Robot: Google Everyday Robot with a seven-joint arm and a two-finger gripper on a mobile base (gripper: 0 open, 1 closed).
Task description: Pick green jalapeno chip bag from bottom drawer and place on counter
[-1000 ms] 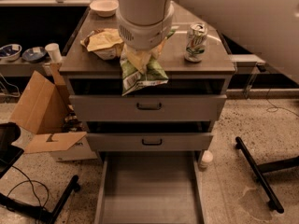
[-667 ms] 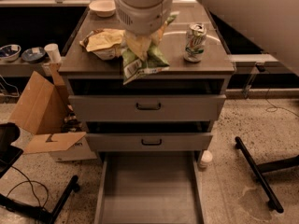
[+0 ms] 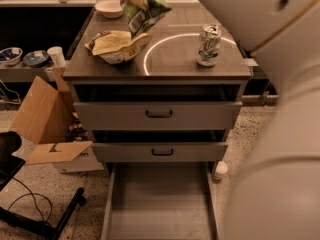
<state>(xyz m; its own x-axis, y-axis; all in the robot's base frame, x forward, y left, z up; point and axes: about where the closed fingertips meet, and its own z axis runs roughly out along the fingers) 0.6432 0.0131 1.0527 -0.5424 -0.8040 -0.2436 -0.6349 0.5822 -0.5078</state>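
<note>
You are nearing the finish: the green jalapeno chip bag (image 3: 144, 6) is hanging over the table (image 3: 222, 70), still to be carried down into the open bottom drawer (image 3: 157, 204), while the gripper is sitting beyond the top edge, its grip untellable.

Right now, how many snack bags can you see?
2: the green jalapeno chip bag hangs over the counter, the end effector out of frame above it; the tan-yellow bag lies on it, left of the ring. The upper drawers' insides are hidden.
</note>
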